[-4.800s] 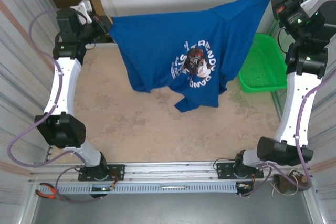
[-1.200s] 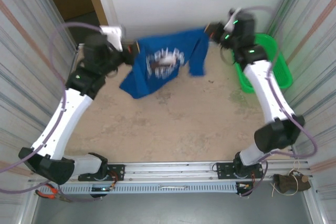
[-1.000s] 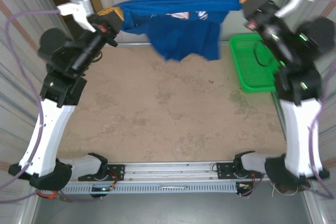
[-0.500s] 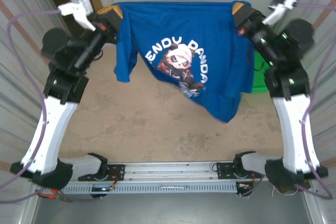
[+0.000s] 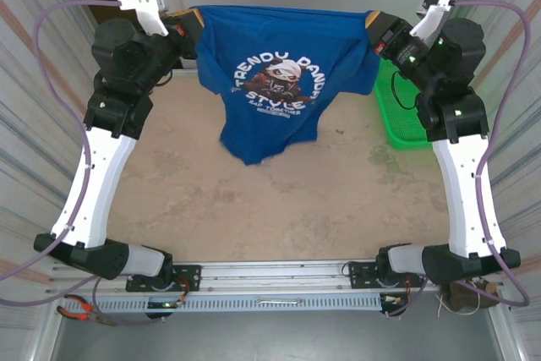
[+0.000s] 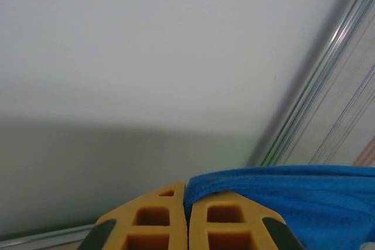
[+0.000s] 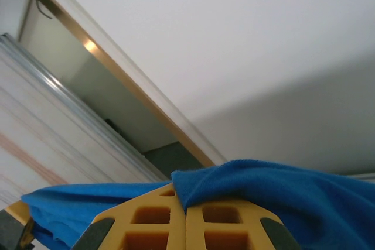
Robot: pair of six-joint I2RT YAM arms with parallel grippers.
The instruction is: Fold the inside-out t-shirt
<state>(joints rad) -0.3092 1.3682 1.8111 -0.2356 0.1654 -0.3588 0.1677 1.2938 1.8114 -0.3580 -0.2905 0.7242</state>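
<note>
The royal-blue t-shirt (image 5: 279, 65) hangs in the air over the far part of the table, stretched between both arms, its white-and-reddish print facing the top camera. My left gripper (image 5: 193, 16) is shut on the shirt's upper left corner; in the left wrist view blue cloth (image 6: 281, 194) comes out from between the yellow fingers (image 6: 225, 218). My right gripper (image 5: 372, 19) is shut on the upper right corner, with blue cloth (image 7: 275, 188) draped over its fingers (image 7: 152, 218). The shirt's lower hem hangs crumpled at the lower left, above the tabletop.
A green mesh basket (image 5: 397, 120) stands at the far right of the table, partly behind the right arm. The beige tabletop (image 5: 270, 200) stretches out below the hanging shirt. Walls close in on both sides and at the back.
Both arms have swung the shirt about and now hold it stretched across the back. It has drawn back and hangs shorter than half a second ago. Both grips have held.
</note>
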